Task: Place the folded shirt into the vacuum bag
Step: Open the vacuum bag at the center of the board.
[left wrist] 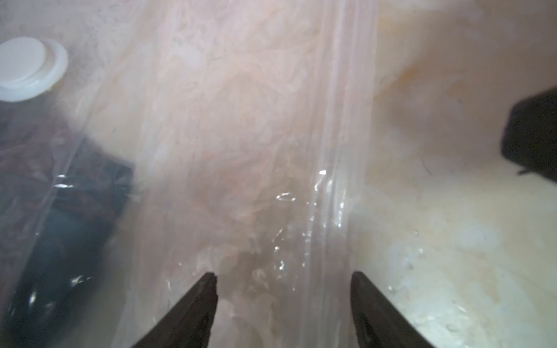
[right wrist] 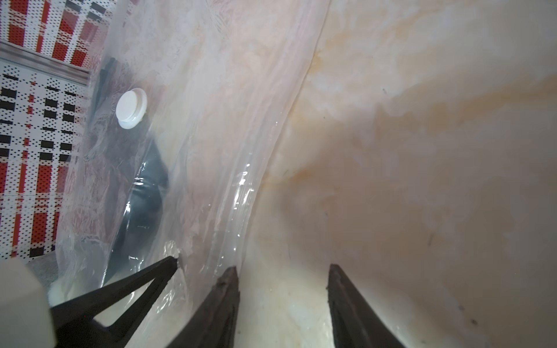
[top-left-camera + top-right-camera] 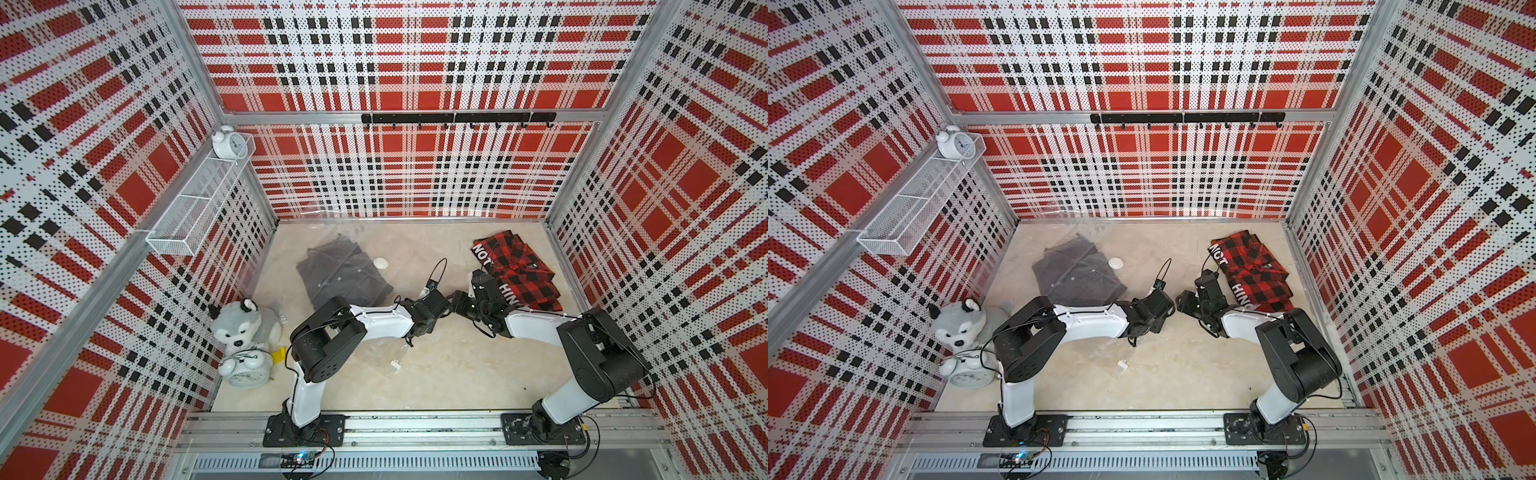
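Black, wedge-shaped fingers (image 1: 196,301) of the left gripper (image 1: 283,277) stand parted above the vacuum bag (image 1: 241,120), clamping nothing, with the bag's ribbed zip strip (image 1: 337,150) running out between them. Ahead of that gripper and off to one side, the round white valve disc (image 1: 30,69) sits on crinkled clear film. Beneath the disc, a folded dark grey shirt (image 3: 340,274) lies inside the bag, its buttons dulled by the plastic.

The right gripper (image 2: 281,269) points tip to tip at the left one in both top views. It is likewise spread and empty, its dark tapered fingers over the bare, beige marbled tabletop (image 2: 422,150), with the bag's wavy edge just beside one of them. Whether the tips touch the surface cannot be told.

Just past the right gripper's wrist, on the side away from the bag, a rumpled red-and-black check shirt (image 3: 519,270) with white lettering on a black band lies on the tabletop. Back from the left gripper, near its forearm, a small white zip slider clip (image 3: 394,366) rests on the bag's glossy edge.
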`<state>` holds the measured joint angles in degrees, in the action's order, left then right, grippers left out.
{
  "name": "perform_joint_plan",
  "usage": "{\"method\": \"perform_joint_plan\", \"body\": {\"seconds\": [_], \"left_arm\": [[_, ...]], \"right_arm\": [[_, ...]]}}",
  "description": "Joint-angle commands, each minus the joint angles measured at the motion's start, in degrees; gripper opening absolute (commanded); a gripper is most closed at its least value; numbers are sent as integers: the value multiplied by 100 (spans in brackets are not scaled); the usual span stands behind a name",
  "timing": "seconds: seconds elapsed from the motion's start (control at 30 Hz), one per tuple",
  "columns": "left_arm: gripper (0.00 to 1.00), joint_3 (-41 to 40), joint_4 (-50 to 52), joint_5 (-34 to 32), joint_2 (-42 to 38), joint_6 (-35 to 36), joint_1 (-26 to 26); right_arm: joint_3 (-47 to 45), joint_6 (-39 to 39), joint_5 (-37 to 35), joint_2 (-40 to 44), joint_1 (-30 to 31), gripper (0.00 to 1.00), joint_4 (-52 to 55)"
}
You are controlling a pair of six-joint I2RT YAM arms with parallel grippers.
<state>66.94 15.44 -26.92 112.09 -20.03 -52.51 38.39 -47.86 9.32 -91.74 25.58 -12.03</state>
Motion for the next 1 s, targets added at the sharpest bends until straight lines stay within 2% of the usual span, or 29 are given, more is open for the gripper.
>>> {"method": "perform_joint_plan", "body": {"seconds": [0.0,0.1,0.3,0.53,0.8,0.97], "left_arm": [[59,-100,-189,245,-176,30,122],[45,-202,-248,342,-333,38,203],[34,-365,-351,517,-634,4,353],[31,-549,-528,868,-964,4,512],[22,-796,-706,1151,-1228,-28,702],[22,-939,-835,1403,-1405,-64,812]], "right_arm": [[-47,-31,169,-114,-27,52,-322],[-57,-65,332,-259,-24,53,-519],[-53,-213,685,-595,-21,55,-964],[35,-316,865,-893,62,55,-1203],[300,-476,1086,-1218,197,56,-1501],[406,-532,1204,-1328,292,56,-1712]]}}
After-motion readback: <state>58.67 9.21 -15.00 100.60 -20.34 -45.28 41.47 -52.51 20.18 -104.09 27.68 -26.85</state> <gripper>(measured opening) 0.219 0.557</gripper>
